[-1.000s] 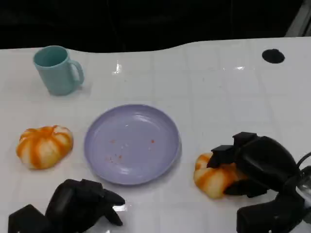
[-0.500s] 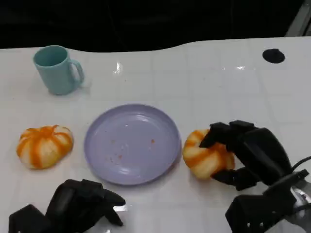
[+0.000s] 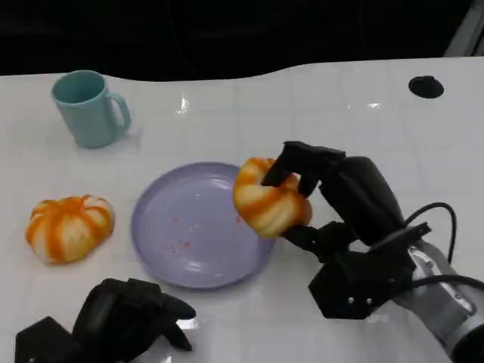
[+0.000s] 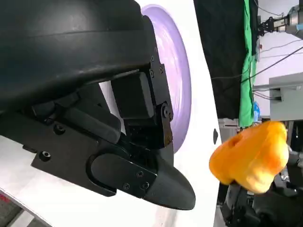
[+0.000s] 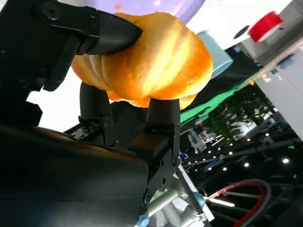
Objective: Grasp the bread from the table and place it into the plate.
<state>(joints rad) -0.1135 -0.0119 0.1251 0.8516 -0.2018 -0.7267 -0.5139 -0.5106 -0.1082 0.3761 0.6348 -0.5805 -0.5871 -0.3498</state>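
Observation:
My right hand grips an orange-and-cream striped bread roll and holds it in the air over the right rim of the lilac plate. The right wrist view shows the roll clamped between black fingers. In the left wrist view the same roll hangs past the plate. A second striped roll lies on the table left of the plate. My left hand hovers above the table near the front edge, fingers curled in, holding nothing.
A teal mug stands at the back left of the white table. A small black disc lies at the back right. A black cable loops at my right wrist.
My right hand has lifted the roll off the table at the plate's right and carried it left and up, over the plate's right rim. The left hand has stayed put.

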